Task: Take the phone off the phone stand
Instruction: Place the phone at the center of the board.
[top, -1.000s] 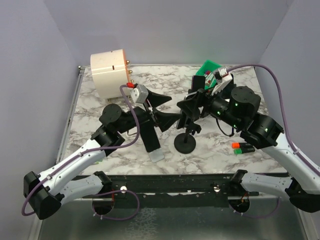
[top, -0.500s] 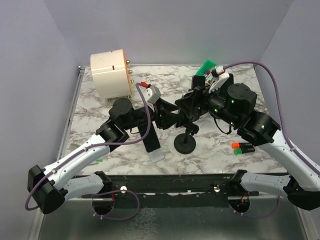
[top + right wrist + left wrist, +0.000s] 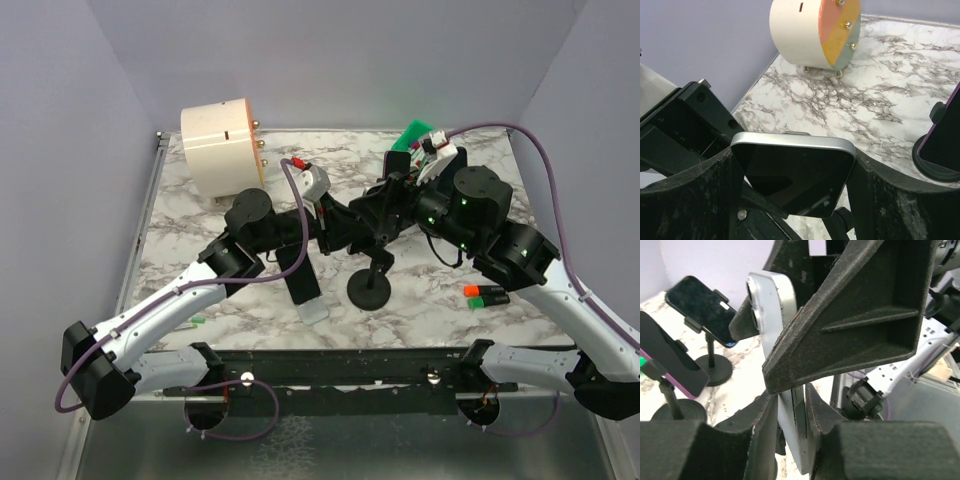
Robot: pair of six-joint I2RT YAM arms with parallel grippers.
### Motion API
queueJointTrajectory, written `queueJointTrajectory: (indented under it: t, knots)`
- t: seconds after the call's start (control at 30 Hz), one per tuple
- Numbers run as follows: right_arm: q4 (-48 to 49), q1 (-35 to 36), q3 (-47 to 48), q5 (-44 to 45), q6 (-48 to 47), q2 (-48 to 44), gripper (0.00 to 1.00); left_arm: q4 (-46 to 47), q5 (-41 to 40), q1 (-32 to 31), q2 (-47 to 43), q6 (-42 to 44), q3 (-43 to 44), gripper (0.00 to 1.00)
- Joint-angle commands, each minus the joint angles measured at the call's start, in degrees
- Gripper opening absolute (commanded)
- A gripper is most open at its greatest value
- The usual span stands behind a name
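Observation:
A silver phone [image 3: 771, 315] with a dark screen [image 3: 795, 175] is up off the table, between both grippers. My left gripper [image 3: 791, 407] is shut on its front and back faces near one end. My right gripper [image 3: 795, 150] is shut across the phone's width at the other end, a finger against each long edge. From above, the left gripper [image 3: 340, 228] and right gripper [image 3: 385, 212] meet over the black phone stand [image 3: 370, 292], whose round base sits on the marble. The arms hide the stand's clamp, so whether it still touches the phone cannot be told.
Two other stands carry phones: a black one [image 3: 702, 310] and one in a purple case [image 3: 670, 365]. A dark phone [image 3: 300, 275] lies flat beside the base. A white drum [image 3: 222, 147] is at the back left, a green box [image 3: 420, 135] at the back, markers [image 3: 485, 295] to the right.
The left arm has reached right toward the phone, and its jaws have gone from wide open to shut on it. The right gripper shifted slightly left and kept its hold.

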Motion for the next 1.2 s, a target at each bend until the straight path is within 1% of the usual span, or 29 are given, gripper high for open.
queueJointTrajectory:
  t: [0.0,0.1,0.13,0.17,0.2,0.27,0.3,0.33,0.4,0.53,0.77,0.8,0.83,0.87,1.07,1.17]
  knots:
    - [2.33,-0.02,1.89,-1.71,1.15,-0.72,0.00,0.06,0.68,-0.20,1.37,0.42,2.07,0.16]
    - [2.26,-0.06,1.71,-2.25,1.03,-1.04,0.01,-0.13,0.12,-0.16,1.50,0.67,2.46,0.00]
    - [2.39,-0.13,1.54,-2.65,0.87,-1.31,0.01,-0.13,-0.37,-0.20,1.35,0.70,2.47,0.00]
    - [2.57,-0.07,1.30,-2.84,0.80,-1.62,0.03,0.01,-0.92,-0.21,1.09,0.77,2.39,0.00]
    - [2.74,-0.06,1.12,-3.05,0.80,-1.96,0.14,0.23,-1.87,-0.21,0.71,0.79,2.26,0.00]
    - [3.25,-0.05,0.80,-3.47,0.64,-2.75,0.40,0.63,-3.27,-0.18,-0.05,0.86,2.00,0.00]
    - [3.39,-0.07,0.74,-3.48,0.71,-3.06,0.51,0.80,-4.03,-0.19,-0.34,0.80,1.88,0.00]
    - [3.50,-0.13,0.70,-3.46,0.71,-3.40,0.58,0.87,-4.73,-0.26,-0.65,0.80,1.81,0.00]
    - [3.67,-0.05,0.61,-4.23,0.79,-3.80,0.66,1.13,-5.54,-0.23,-1.14,0.71,1.68,0.00]
    - [3.83,-0.06,0.48,-5.79,1.12,-4.20,0.74,1.27,-5.96,-0.30,-1.47,0.45,1.37,0.00]
    - [4.15,-0.10,0.34,-7.08,1.57,-4.18,0.84,1.80,-6.66,-0.25,-2.19,0.09,0.89,0.00]
    - [4.08,-0.11,0.34,-7.04,1.66,-4.28,0.87,1.80,-6.86,-0.29,-2.39,0.14,0.89,0.00]
    - [4.07,-0.10,0.41,-7.01,1.67,-4.42,0.95,1.88,-7.15,-0.23,-2.52,0.29,0.81,0.00]
    - [4.08,-0.07,0.35,-7.00,1.76,-4.53,0.99,1.89,-7.42,-0.28,-2.81,0.41,0.76,0.00]
    - [3.63,-0.09,0.11,-6.83,1.79,-5.46,1.00,2.43,-9.56,-0.29,-4.67,0.81,-0.34,0.00]
    - [3.11,-0.06,0.36,-5.87,1.56,-6.29,1.00,2.84,-12.31,-0.29,-6.19,0.46,-1.14,0.00]
